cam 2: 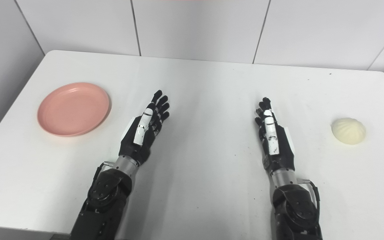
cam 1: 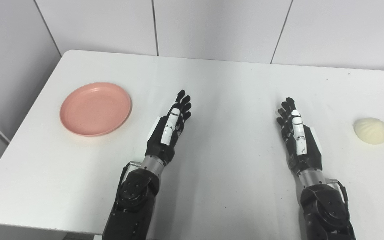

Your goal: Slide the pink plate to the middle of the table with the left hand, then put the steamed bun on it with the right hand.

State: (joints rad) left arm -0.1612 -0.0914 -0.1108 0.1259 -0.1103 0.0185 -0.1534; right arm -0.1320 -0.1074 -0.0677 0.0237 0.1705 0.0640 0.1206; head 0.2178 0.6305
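White table (cam 1: 212, 83) fills most of both head views, glossy top with rounded far corners at roughly 11 and 1 o'clock. White panelled wall (cam 1: 212, 26) with thin dark seams runs behind it, across the 12 o'clock edge.

Both arms enter from 6 o'clock, black housings with silver wrist collars. Left hand (cam 1: 170, 131) sits just left of table centre, fingers extended and pointing toward 1 o'clock, edge-on to the camera with a white finger segment on top. Fingers are straight and spread, nothing in the grasp. Can't tell whether the hand touches the tabletop or hangs just over it.

Right hand (cam 1: 297, 133) sits right of centre, fingers pointing toward 11 o'clock, same flat, extended pose, nothing held. Contact with the table likewise unclear. The two hands are well apart, with bare tabletop between them.

Pink plate (cam 1: 95, 109) is at about 9 o'clock, near the table's left edge, lying flat, round with a shallow raised rim, nothing on it. It lies to the left of the left hand, at the hand's 10 o'clock, not touching.

Steamed bun (cam 1: 371, 130) is at about 3 o'clock, near the right edge, cream-coloured dome with pleated ridges, resting directly on the table. It is off to the right of the right hand, clear gap between them.
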